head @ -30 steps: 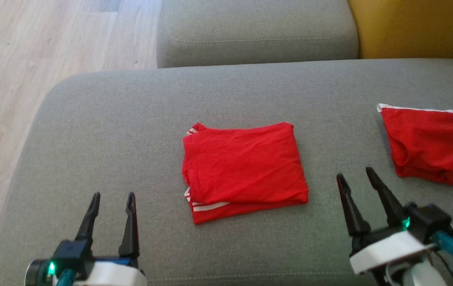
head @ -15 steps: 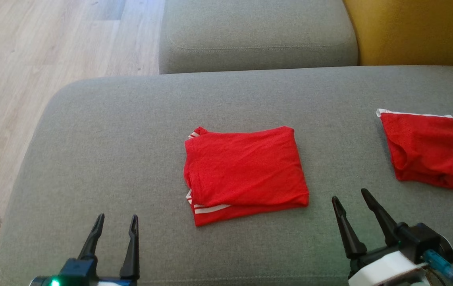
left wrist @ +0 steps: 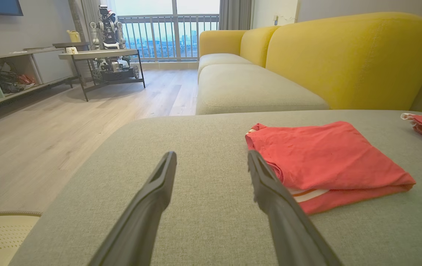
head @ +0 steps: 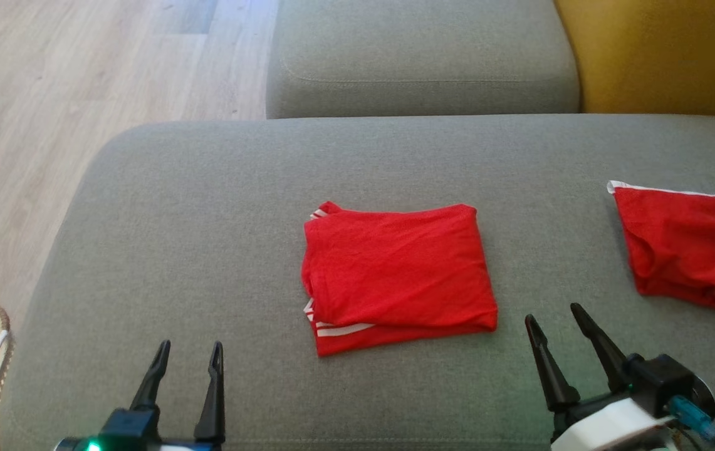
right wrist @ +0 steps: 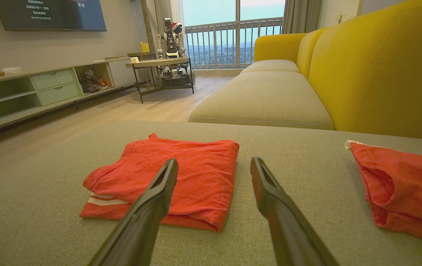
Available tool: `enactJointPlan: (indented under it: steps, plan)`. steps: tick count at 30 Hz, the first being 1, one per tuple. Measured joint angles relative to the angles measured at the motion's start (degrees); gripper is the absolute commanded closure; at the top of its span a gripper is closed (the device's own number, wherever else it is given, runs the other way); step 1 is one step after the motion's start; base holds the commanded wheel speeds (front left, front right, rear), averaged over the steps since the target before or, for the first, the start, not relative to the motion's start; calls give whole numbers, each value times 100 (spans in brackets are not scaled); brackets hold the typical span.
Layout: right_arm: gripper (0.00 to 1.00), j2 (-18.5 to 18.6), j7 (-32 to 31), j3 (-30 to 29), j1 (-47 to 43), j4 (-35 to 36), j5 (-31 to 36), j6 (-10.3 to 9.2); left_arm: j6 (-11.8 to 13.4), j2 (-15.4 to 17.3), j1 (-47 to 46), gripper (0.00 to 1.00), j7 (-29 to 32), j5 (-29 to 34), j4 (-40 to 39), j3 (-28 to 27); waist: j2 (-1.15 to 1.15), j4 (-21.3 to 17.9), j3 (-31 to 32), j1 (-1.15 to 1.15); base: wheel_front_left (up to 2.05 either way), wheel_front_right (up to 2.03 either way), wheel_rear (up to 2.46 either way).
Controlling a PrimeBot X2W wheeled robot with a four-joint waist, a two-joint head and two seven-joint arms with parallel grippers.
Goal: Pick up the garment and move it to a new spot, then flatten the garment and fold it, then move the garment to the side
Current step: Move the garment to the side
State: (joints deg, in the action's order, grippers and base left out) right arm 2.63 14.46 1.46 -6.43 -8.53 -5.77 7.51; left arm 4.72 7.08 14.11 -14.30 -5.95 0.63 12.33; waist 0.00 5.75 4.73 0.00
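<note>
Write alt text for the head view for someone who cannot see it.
A folded red garment with white stripes lies at the centre of a grey cushion. A second red garment lies far right. The left gripper and right gripper, both open, point up from the bottom edge.

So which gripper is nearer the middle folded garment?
Right. The right gripper is by the near right corner of the folded garment; the left gripper is farther, leftward.

Garment [head: 398, 269]: thin matt cloth. Sofa seat [head: 194, 238]: coarse woven fabric. Floor [head: 50, 94]: prob. wood, smooth.
</note>
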Motion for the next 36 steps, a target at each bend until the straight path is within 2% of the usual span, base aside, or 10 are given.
enactJointPlan:
  steps: [8, 10, 15, 19, 22, 25, 29, 33, 36]
  plan:
    - [0, -12, 0, -43, 5, -108, -19, 0, -98, -81, 1, 0, 0, 93, 113, -36, 0, 203, -20, 0, 0, 0, 0]
    - [0, -19, -1, -48, 27, -297, -408, 0, -121, -99, 1, 0, 0, 108, 121, -40, 0, 256, -60, 0, 0, 0, 0]
    - [0, -22, -1, 48, 542, -1346, -1340, -1, -203, -153, 0, 0, 0, 137, 126, -37, 0, 372, -187, 0, 0, 0, 0]
    - [0, -21, -21, 98, 1427, -2373, -1751, 0, -278, -167, -9, 0, 0, 240, 137, -16, 0, 483, -304, 0, 0, 0, 0]
    - [0, -14, -312, 82, 2086, -3011, -1940, 0, -334, -172, -24, 0, 0, 290, 143, 13, 0, 561, -424, 0, 0, 0, 0]
    - [0, 12, -588, 89, 2626, -3372, -2298, 0, -401, -189, -103, 0, 0, 319, 144, 114, 0, 641, -600, 1, 0, 0, 0]
    - [0, 240, -794, -118, 3112, -3977, -2464, 0, -456, -232, -357, 0, 0, 341, 136, 215, 0, 794, -803, 1, 0, 0, 0]
    - [0, 377, -1085, -220, 3309, -4580, -2488, -1, -472, -256, -449, 0, 0, 343, 135, 290, 0, 941, -971, 1, 0, 0, 0]
    - [0, 336, -1279, -78, 3404, -4681, -2637, 0, -471, -269, -499, 0, 0, 343, 135, 319, 0, 1018, -1073, 1, 0, 0, 0]
